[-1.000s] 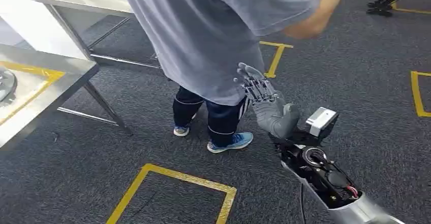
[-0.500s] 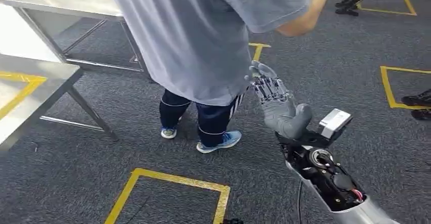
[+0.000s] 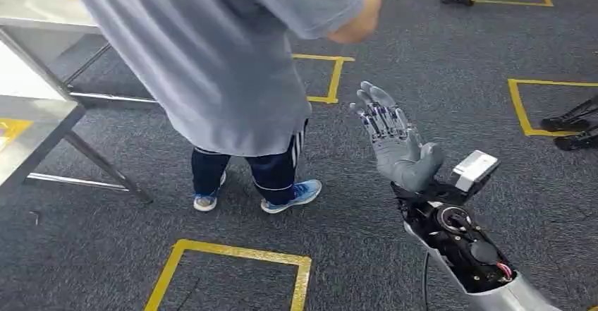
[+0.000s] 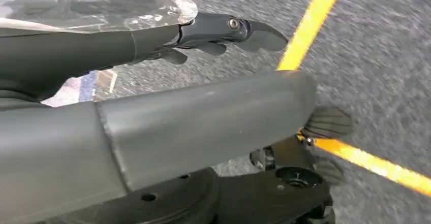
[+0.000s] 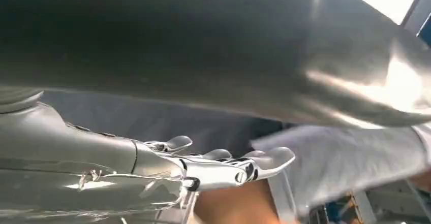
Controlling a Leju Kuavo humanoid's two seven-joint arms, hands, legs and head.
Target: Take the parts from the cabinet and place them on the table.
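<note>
My right hand (image 3: 392, 131) is raised over the carpet, palm up, fingers stretched out and apart, holding nothing. The right wrist view has the same hand (image 5: 213, 165) with its fingers straight, a person's grey shirt beyond them. My left hand (image 4: 203, 36) hangs over the grey carpet, its fingers extended and nothing held. No part and no cabinet are visible. A steel table (image 3: 28, 138) stands at the left edge of the head view.
A person in a grey shirt (image 3: 204, 50) and blue shoes stands close ahead, left of my right hand. A second steel table (image 3: 42, 8) stands at the back left. Yellow tape squares (image 3: 233, 254) mark the carpet. Dark stand legs (image 3: 571, 124) lie at the right.
The whole view has swung to the right: tables and the person have slid left in the picture. My right hand stays raised and spread, holding nothing.
</note>
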